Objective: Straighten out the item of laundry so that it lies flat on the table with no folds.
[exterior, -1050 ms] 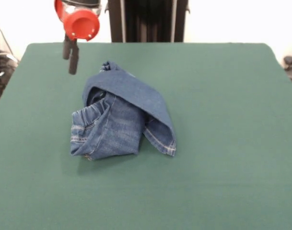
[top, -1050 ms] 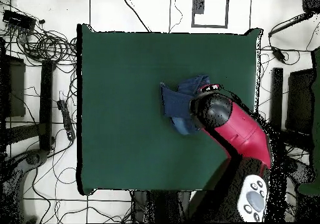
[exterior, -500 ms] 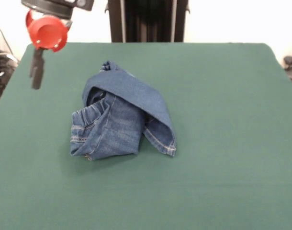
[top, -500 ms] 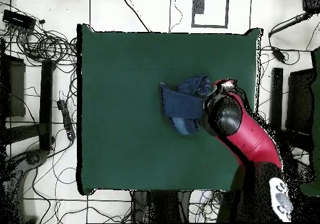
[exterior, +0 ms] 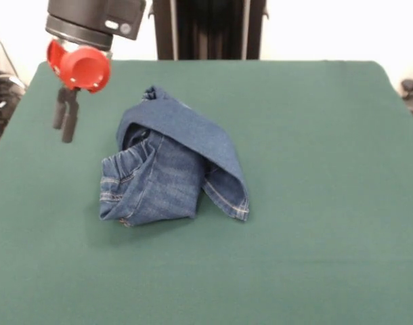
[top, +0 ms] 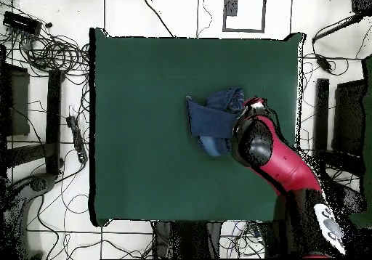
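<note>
Claw (exterior: 66, 122) hanging empty beside crumpled jeans (exterior: 171, 169).
Fingers nearly together, only a narrow gap, touching nothing; jeans bunched and folded on the green table (exterior: 315, 169).

Arm (top: 287, 163): red shell, black joint housing. Wrist (exterior: 95, 20): black cylinder with small pale dot. Red round cap (exterior: 84, 68) below it. Tool (exterior: 66, 118): two dark slim fingers.

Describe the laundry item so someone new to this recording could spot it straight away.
Find the big dark green table. Near its middle, a little toward the front view's left, lies a crumpled heap of blue denim: the jeans, folded over themselves with a hemmed leg draped across the top. They are the only thing on the table; the gripper hangs beside them, not touching.
</note>
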Robot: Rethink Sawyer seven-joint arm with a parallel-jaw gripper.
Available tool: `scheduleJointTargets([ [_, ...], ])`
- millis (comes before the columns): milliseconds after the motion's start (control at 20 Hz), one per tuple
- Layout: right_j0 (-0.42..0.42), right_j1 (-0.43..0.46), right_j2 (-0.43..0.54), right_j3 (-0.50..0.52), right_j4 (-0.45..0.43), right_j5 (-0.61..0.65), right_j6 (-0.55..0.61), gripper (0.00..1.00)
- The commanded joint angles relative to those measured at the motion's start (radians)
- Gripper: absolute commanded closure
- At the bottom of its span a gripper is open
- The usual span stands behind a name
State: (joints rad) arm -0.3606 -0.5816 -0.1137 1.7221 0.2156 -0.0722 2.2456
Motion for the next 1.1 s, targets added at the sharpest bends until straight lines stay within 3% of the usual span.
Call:
scheduleJointTargets([
  [50, -0.050, 0.017, 0.268, 0.157, -0.085, -0.023, 0.158, 0.00],
  [300, -0.088, 0.015, 0.347, 0.183, -0.124, -0.081, 0.197, 0.00],
  [1100, -0.052, 0.056, 0.336, 0.158, -0.117, -0.180, 0.208, 0.00],
])
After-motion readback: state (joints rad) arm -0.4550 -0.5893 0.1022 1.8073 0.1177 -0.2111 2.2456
